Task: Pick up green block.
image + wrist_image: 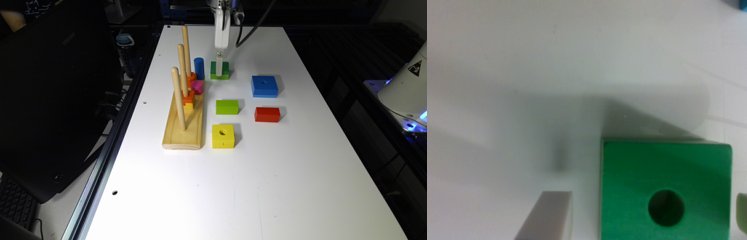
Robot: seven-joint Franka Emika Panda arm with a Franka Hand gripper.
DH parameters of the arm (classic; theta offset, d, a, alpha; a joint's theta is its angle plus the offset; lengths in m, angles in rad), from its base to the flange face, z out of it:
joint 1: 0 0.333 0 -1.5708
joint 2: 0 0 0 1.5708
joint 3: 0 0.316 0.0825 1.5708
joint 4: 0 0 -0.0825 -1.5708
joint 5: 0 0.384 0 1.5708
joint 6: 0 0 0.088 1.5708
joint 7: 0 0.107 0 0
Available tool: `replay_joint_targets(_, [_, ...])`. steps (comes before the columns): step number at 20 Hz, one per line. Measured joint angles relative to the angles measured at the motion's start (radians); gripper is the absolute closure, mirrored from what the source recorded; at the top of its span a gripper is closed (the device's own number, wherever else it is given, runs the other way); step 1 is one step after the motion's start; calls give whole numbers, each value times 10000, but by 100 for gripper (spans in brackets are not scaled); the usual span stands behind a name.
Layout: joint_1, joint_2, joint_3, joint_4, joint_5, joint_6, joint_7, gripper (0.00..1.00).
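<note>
The gripper [219, 68] is seen lowered over the green block [220, 70] at the far end of the white table [283, 186].

The block is set beside a blue cylinder [199, 68] and a wooden peg board [184, 128]. One finger [549, 216] is seen beside the block's edge, apart from it; the claw is open.

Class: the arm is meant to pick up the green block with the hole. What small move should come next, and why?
Probably lower the open gripper further around the green block. In the wrist view one finger sits beside the block's edge with a small gap, not yet low at the block.
</note>
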State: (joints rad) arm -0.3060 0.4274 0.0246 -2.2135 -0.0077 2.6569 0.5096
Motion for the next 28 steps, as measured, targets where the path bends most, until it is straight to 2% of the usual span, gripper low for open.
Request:
replay_joint_targets(14, [1, 110, 57, 63, 0, 69, 23, 0])
replay_joint_targets(28, [-2, 325, 54, 88, -7, 232, 33, 0])
